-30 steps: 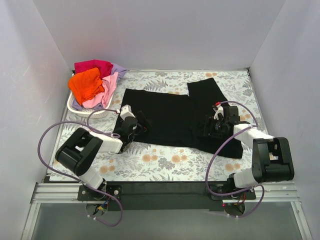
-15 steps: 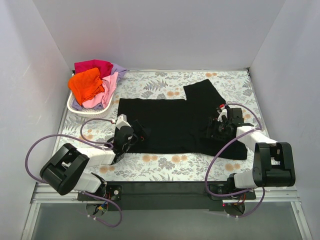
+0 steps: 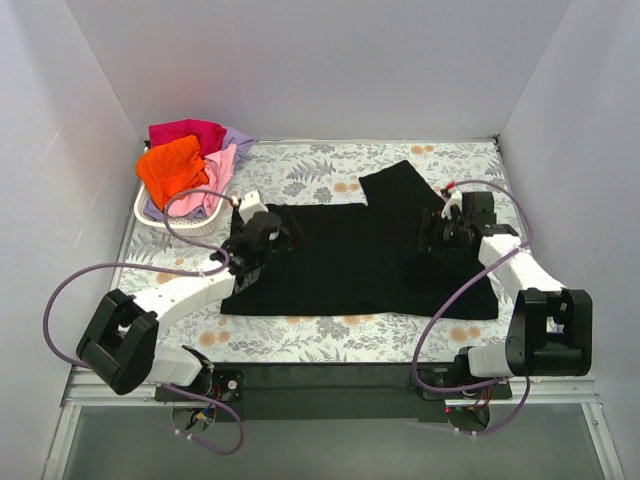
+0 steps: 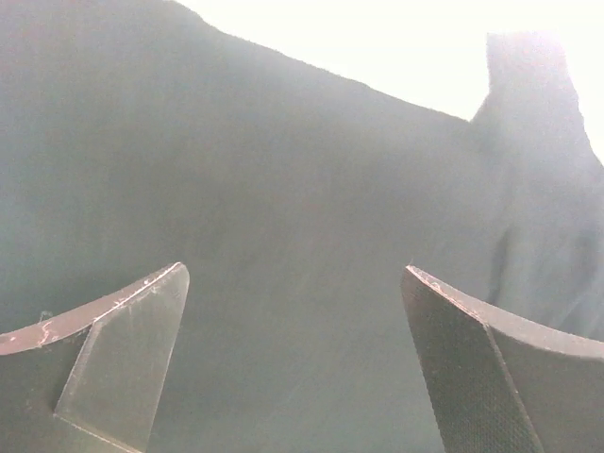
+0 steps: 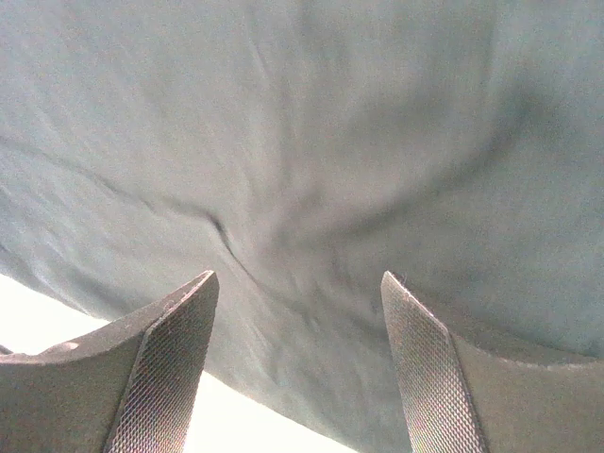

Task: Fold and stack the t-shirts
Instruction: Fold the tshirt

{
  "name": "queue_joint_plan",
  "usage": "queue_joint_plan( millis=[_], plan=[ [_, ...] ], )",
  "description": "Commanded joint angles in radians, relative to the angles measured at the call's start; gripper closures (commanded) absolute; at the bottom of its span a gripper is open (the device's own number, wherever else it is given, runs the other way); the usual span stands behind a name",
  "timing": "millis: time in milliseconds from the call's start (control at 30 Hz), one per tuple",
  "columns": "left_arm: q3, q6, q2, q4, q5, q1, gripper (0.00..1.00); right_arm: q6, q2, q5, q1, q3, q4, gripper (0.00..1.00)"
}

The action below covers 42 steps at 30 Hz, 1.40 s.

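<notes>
The large black t-shirt (image 3: 350,255) lies spread flat on the floral table, one sleeve pointing to the far right. It fills the left wrist view (image 4: 302,189) and the right wrist view (image 5: 311,142). My left gripper (image 3: 262,238) is open over the shirt's left part, empty (image 4: 294,283). My right gripper (image 3: 440,235) is open over the shirt's right part, near its edge, empty (image 5: 297,288). The orange t-shirt (image 3: 172,168), pink t-shirt (image 3: 212,185), magenta-red t-shirt (image 3: 188,132) and lavender t-shirt (image 3: 238,140) are heaped in the basket at the far left.
The white lattice basket (image 3: 150,212) stands at the far left corner. White walls close the left, back and right sides. The floral tablecloth (image 3: 330,335) shows bare along the near edge. Purple cables loop from both arms.
Both grippers have risen higher above the shirt. The black shirt has been pulled flatter and shifted; its left edge now lies straighter.
</notes>
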<state>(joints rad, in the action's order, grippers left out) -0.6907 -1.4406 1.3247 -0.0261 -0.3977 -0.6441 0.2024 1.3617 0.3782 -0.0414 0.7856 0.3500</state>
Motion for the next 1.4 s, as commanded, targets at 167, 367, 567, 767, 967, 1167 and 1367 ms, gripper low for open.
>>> queue_joint_plan(
  millis=[167,367,567,767,967,1167,1367],
  plan=[
    [-0.298,0.235,0.221,0.006,-0.078,0.24,0.12,0.006,0.1,0.03,0.005,0.326,-0.062,0.36],
    [-0.457,0.296,0.445,0.009,-0.119,0.31,0.15,0.054,0.163,0.134,0.005,0.397,-0.157,0.35],
    [-0.582,0.342,0.586,0.02,-0.191,0.317,0.16,0.049,0.192,0.169,0.005,0.382,-0.192,0.35],
    [-0.681,0.37,0.692,-0.018,-0.245,0.322,0.16,0.045,0.206,0.203,0.005,0.373,-0.209,0.35],
    [-0.699,0.341,0.748,-0.015,-0.202,0.354,0.17,0.037,0.205,0.209,0.005,0.371,-0.21,0.35],
    [-0.737,0.358,0.804,0.006,-0.191,0.396,0.17,0.038,0.206,0.228,0.005,0.365,-0.218,0.35],
    [-0.719,0.336,0.794,0.009,-0.173,0.451,0.17,0.038,0.189,0.226,0.005,0.357,-0.221,0.35]
  ],
)
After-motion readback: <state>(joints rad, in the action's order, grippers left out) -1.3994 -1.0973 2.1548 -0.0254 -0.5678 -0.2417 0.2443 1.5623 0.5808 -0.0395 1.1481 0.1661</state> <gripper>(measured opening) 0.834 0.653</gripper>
